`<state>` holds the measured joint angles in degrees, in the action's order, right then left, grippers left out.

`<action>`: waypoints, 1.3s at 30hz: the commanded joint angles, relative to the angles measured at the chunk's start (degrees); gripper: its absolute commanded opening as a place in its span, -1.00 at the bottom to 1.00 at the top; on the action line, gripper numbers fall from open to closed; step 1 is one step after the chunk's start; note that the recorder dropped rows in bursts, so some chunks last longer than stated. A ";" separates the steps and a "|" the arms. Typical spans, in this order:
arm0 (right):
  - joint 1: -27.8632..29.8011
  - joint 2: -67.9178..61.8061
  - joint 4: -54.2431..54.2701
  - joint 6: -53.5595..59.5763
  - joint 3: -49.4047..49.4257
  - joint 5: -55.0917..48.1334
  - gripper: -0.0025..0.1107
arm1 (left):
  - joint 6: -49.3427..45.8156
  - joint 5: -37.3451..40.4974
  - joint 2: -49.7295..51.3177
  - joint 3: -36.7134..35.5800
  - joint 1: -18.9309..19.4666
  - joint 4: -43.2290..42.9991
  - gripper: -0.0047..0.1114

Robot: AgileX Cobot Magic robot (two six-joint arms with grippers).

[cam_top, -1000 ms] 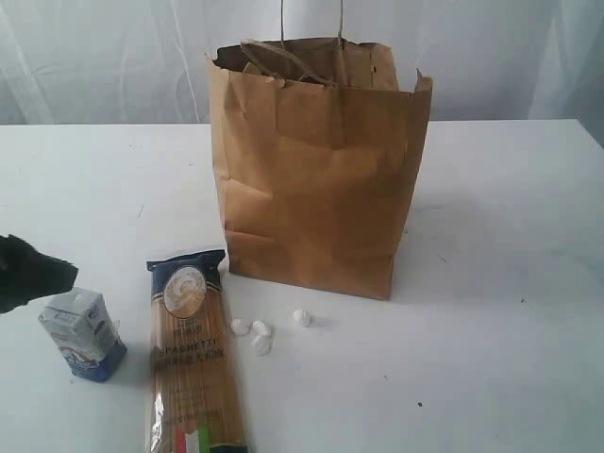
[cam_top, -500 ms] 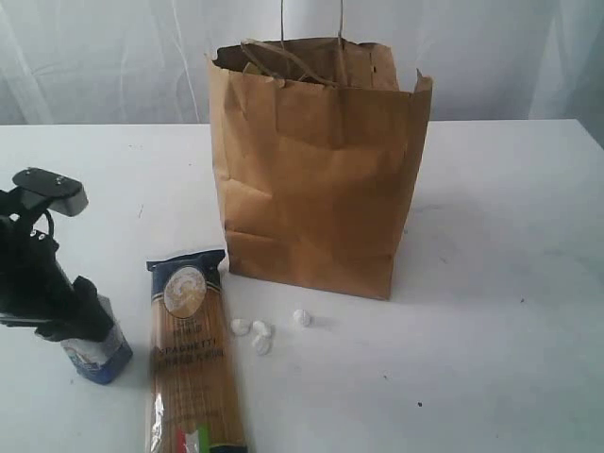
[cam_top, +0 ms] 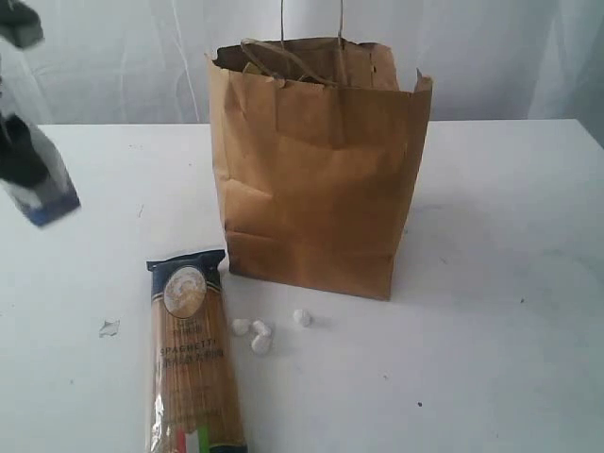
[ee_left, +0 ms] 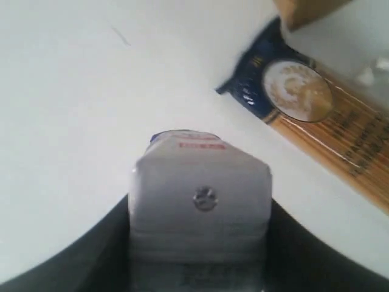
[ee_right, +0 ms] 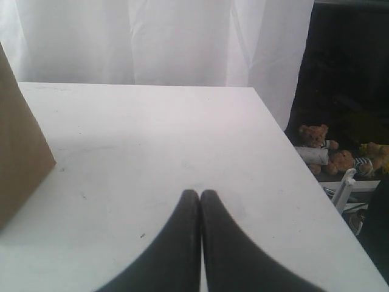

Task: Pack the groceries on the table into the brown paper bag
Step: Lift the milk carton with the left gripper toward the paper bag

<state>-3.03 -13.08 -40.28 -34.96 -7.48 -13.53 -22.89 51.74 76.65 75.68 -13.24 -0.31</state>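
- right gripper point(ee_right: 200, 228) is held well above bare table point(ee_right: 152, 134) on the bag's right side, jaws pressed together with nothing in them, so I'd just leave it parked there
- nearest the front edge, the spaghetti packet point(cam_top: 193, 349) lies flat with a few white lumps point(cam_top: 260, 335) just beside it; none of that looks to be in the carry path
- left gripper point(cam_top: 21, 156) is clamped on the small blue-white carton point(ee_left: 200, 201), a dark finger on each side wall, and the carton is up in the air, well left of the bag and clear of the table
- the carton looks tilted in the outside shot, so I'd carry it steady and smooth, no swinging
- the brown paper bag point(cam_top: 316, 179) stands upright mid-table with its mouth open. I'd get the carton above the rim first and only then move across, otherwise it could clip the left corner and shove or tip the bag
- one handle point(cam_top: 278, 64) is flopped across the mouth, so come down beside it, go in deep and release low instead of dropping; can't see what's inside the bag
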 commanded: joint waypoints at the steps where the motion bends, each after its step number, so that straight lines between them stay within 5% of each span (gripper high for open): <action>1: 0.18 -0.18 -0.22 -0.25 0.21 0.33 -0.96 | 5.42 -0.35 -3.39 13.09 -0.08 -8.79 -0.92; 4: 0.18 -0.18 -0.22 -0.25 0.21 0.33 -0.96 | 11.27 -15.93 -2.19 18.46 -0.08 1.61 -0.92; 6: 0.18 -0.18 -0.22 -0.25 0.21 0.33 -0.96 | 4.21 -25.79 1.52 18.07 -0.08 20.94 -0.92; 7: 0.18 -0.18 -0.22 -0.25 0.21 0.33 -0.96 | -5.59 -25.17 5.47 18.07 -0.08 36.92 -0.92; 11: 0.18 -0.18 -0.22 -0.25 0.21 0.33 -0.96 | -27.38 -19.43 12.17 18.07 -0.08 66.97 -0.92; 16: 0.18 -0.18 -0.22 -0.25 0.21 0.33 -0.96 | -51.15 -4.34 18.95 18.07 -0.08 94.64 -0.92; 21: 0.18 -0.18 -0.01 -1.85 0.21 0.21 -0.96 | -58.35 5.56 22.96 18.07 -0.08 99.22 -0.92; 39: 0.18 -0.18 -0.01 -4.34 0.21 -0.65 -0.96 | -65.75 3.26 33.29 18.07 -0.08 96.66 -0.92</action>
<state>-3.03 -13.08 -40.28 -39.01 -7.48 -14.34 -87.85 53.87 109.89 93.21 -13.24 94.84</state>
